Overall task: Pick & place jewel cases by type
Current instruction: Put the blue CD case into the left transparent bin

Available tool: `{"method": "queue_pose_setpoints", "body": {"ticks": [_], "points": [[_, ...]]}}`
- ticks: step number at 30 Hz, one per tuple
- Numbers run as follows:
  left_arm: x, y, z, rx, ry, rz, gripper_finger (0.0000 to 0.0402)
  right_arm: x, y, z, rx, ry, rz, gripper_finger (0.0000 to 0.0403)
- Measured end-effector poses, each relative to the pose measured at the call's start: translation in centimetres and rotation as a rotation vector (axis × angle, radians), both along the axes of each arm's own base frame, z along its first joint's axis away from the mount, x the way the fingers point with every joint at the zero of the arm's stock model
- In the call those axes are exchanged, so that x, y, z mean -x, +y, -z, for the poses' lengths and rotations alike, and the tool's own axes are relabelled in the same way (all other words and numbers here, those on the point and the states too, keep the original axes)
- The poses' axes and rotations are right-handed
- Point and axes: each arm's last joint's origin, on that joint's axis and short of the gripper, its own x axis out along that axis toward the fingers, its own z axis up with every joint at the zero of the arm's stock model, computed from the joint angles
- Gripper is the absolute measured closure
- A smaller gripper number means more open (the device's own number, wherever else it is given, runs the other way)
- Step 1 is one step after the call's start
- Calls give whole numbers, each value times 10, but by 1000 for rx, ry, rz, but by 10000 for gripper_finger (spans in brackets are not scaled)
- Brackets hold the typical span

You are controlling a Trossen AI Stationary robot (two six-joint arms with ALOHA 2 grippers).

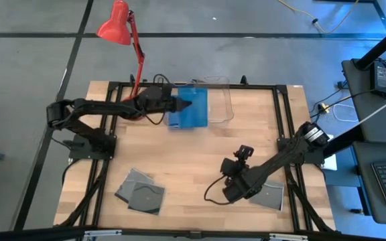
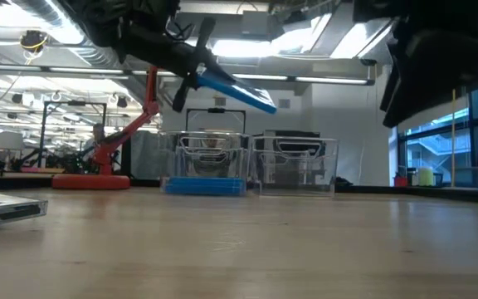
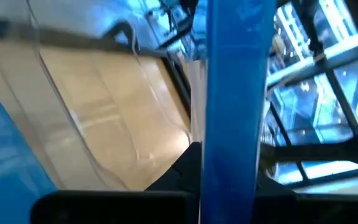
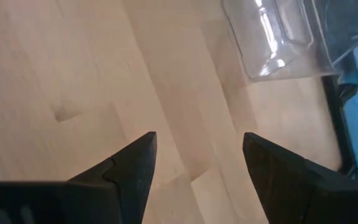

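Wooden surface [image 1: 193,161], lab room behind. Near edge: two grey-black cases [image 1: 141,193] overlapping on the left, another grey-black case [image 1: 268,195] at right, partly under the right arm. Right pincer [image 4: 197,158] spread wide, empty, over bare wood. Far side: left pincer [image 1: 183,104] pinching a blue case [image 2: 237,90], held tilted in the air above the left clear bin [image 2: 206,163], which has blue cases [image 2: 206,186] in it. Right clear bin [image 2: 297,164] just beside.
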Motion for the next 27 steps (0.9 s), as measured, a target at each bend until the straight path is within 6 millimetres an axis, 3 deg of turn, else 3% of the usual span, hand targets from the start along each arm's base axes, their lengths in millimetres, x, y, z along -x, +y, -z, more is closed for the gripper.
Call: {"method": "queue_pose_setpoints", "body": {"ticks": [8, 17, 27], "points": [[22, 28, 4, 24, 114, -60, 382, 5, -20, 4, -49, -43, 51, 160], [37, 38, 13, 68, 239, -103, 382, -7, -38, 10, -95, -123, 106, 160], [39, 39, 31, 119, 371, -96, 382, -30, -51, 9, -135, -200, 51, 160]]}}
